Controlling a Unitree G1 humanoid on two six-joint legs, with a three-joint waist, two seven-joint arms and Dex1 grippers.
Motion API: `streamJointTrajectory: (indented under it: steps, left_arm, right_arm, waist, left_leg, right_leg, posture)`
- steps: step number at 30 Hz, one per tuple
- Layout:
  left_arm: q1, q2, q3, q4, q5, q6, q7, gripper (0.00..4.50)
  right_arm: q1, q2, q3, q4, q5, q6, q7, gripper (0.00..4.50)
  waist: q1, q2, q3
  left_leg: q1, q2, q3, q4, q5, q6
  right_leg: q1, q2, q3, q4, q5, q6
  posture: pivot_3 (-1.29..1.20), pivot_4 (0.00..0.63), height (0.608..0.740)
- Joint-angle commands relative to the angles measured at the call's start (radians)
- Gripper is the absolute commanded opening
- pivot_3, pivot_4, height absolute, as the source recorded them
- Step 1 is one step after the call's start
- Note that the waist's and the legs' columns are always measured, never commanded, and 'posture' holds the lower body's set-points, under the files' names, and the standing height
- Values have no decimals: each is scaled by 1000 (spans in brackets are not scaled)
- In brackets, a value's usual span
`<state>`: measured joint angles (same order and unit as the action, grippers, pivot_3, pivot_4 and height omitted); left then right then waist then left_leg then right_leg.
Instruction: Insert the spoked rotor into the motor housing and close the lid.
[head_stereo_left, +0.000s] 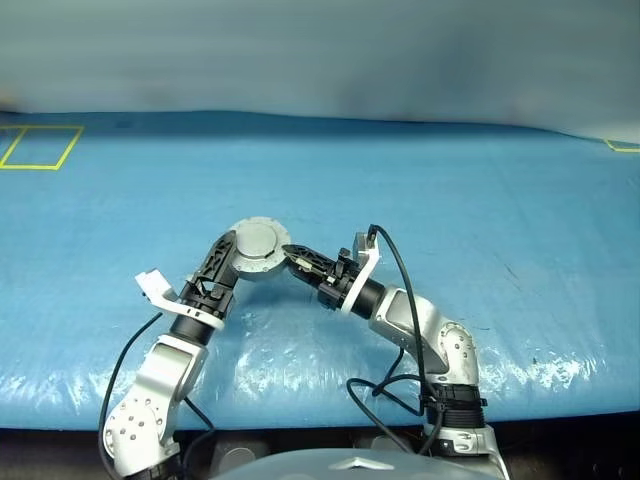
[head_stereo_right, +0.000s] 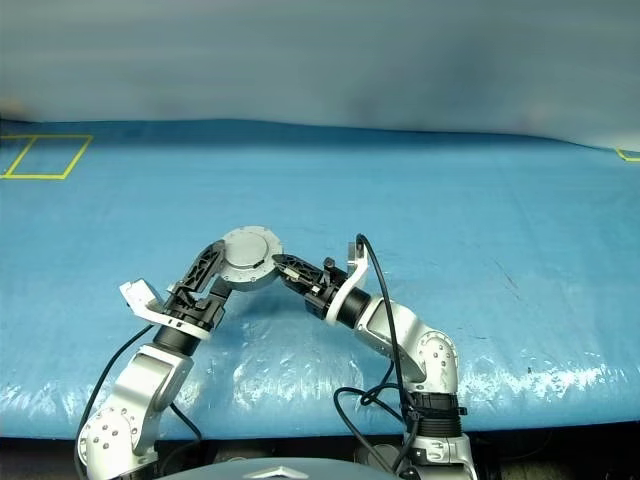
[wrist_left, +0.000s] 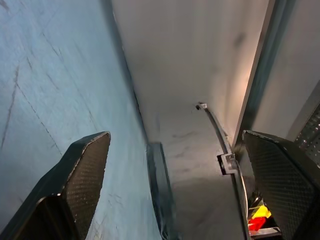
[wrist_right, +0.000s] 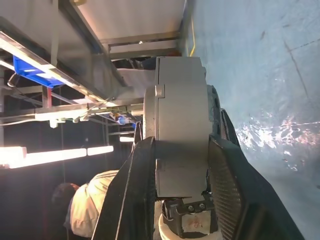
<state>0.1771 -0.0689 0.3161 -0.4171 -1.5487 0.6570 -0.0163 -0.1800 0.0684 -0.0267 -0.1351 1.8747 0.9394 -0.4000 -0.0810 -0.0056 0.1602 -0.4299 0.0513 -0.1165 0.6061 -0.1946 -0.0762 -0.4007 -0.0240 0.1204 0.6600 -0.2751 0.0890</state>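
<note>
Grey motor housing (wrist_right: 181, 135), lid (head_stereo_left: 257, 247) shut and facing up, clamped edgewise in right jaws; left jaws apart.

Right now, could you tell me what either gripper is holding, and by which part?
The right gripper clamps the closed motor housing across its flat faces, at its rim. The left gripper is open and holds nothing.

Work surface: a table (head_stereo_left: 480, 190) covered by a blue plastic sheet (head_stereo_left: 300, 350), wrinkled and glossy near its front edge. Yellow tape outlines (head_stereo_left: 40, 147) were marked at its far left and far right corners.
</note>
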Motion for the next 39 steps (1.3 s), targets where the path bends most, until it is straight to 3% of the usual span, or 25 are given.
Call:
streamJointTrajectory:
  steps: [1, 13, 16, 21, 24, 29, 32, 39]
  left_arm:
    - [3, -31, -39, -17, -34, -34, -5, 4500]
    - [-9, -14, -128, -11, -141, -85, 53, 4500]
    - [18, -22, -135, -23, -155, -107, 80, 3891]
    - [50, -11, -158, -54, -173, -125, 99, 2330]
    - [48, -7, -159, -60, -175, -150, 119, 2360]
    - [-9, 18, -134, -47, -162, -195, 168, 2360]
    - [-57, 52, -110, -16, -146, -202, 182, 2360]
    - [-267, 144, -47, 189, -94, -194, 191, 2362]
  right_arm:
    - [-22, -5, 33, -78, 75, -21, 32, 1165]
    - [-10, -63, 97, -90, 95, -67, 46, 1165]
    - [-9, -72, 101, -90, 94, -75, 52, 1165]
    - [-7, -90, 112, -87, 83, -80, 60, 1165]
    - [-20, -121, 121, -110, -49, -88, 88, 1165]
    - [-97, -303, 262, -235, -539, -86, 267, 1165]
    - [-122, -393, 347, -257, -747, -124, 352, 1165]
    - [-79, -439, 384, -278, -1019, -232, 448, 3626]
  waist:
    - [1, 0, 0]
    - [5, 0, 0]
    - [4, 0, 0]
    - [6, 0, 0]
    - [9, 0, 0]
    - [15, 1, 0]
    - [19, 0, 0]
    - [29, -1, 1]
  left_leg:
    - [0, 0, 0, 1, 0, 0]
    - [-1, 0, 0, 2, 0, 0]
    - [-1, 0, 0, 3, 0, 0]
    - [-1, 0, 0, 4, 0, 0]
    - [-1, 0, 0, 5, 0, 0]
    - [-1, -1, 0, 7, 0, 0]
    - [-1, -1, 0, 7, 0, 0]
    - [-1, -2, -1, 6, 1, 0]
  right_leg:
    - [0, 0, 0, 0, 0, 0]
    - [1, 0, 0, 0, 0, 0]
    - [1, 0, 0, 0, 0, 0]
    - [1, 0, 0, 1, 0, 0]
    - [1, 0, 0, 1, 0, 0]
    - [1, 0, 0, 1, 0, 2]
    - [2, 0, 0, 1, 0, 3]
    - [2, 0, 1, 0, 3, 7]
  posture:
    - [0, 150, 740]
    - [0, 150, 740]
    - [0, 150, 740]
    - [0, 150, 740]
    - [0, 150, 740]
    - [0, 150, 740]
    - [0, 150, 740]
    - [0, 150, 740]
